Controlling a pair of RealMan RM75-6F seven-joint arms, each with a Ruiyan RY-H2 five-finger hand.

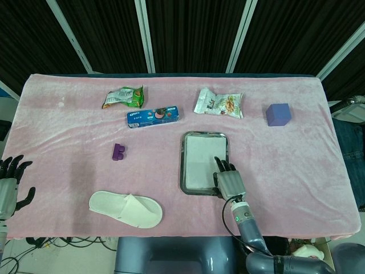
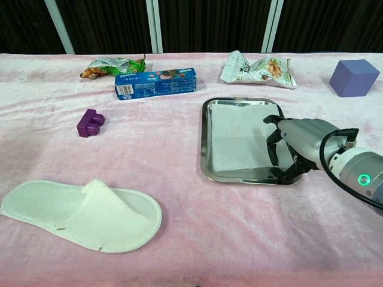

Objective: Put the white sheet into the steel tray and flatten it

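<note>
A: Where does the white sheet (image 2: 236, 136) lie?

B: Inside the steel tray (image 2: 204, 140), flat against its floor, a little right of the middle of the table (image 1: 68, 137); its near edge stops short of the tray's near rim, so a strip of bare steel shows there.

A: And the right hand (image 2: 294, 143)?

B: It sits at the tray's near right corner; the fingertips (image 2: 273, 156) point down onto the sheet's right side, curled but grasping nothing; whether they press the paper or only touch it, I cannot tell.

A: The left hand (image 1: 10, 182)?

B: At the near left edge of the table, fingers spread, holding nothing; only the head view shows it.

A: What else is on the table?

B: A white slipper (image 2: 84, 213) near the front left; a small purple block (image 2: 90, 122) further back; a blue biscuit box (image 2: 155, 82) and a green snack bag (image 2: 111, 64) toward the far edge; a white snack bag (image 2: 258, 69) beyond the tray; a purple cube (image 2: 353, 78) at the far right.
</note>
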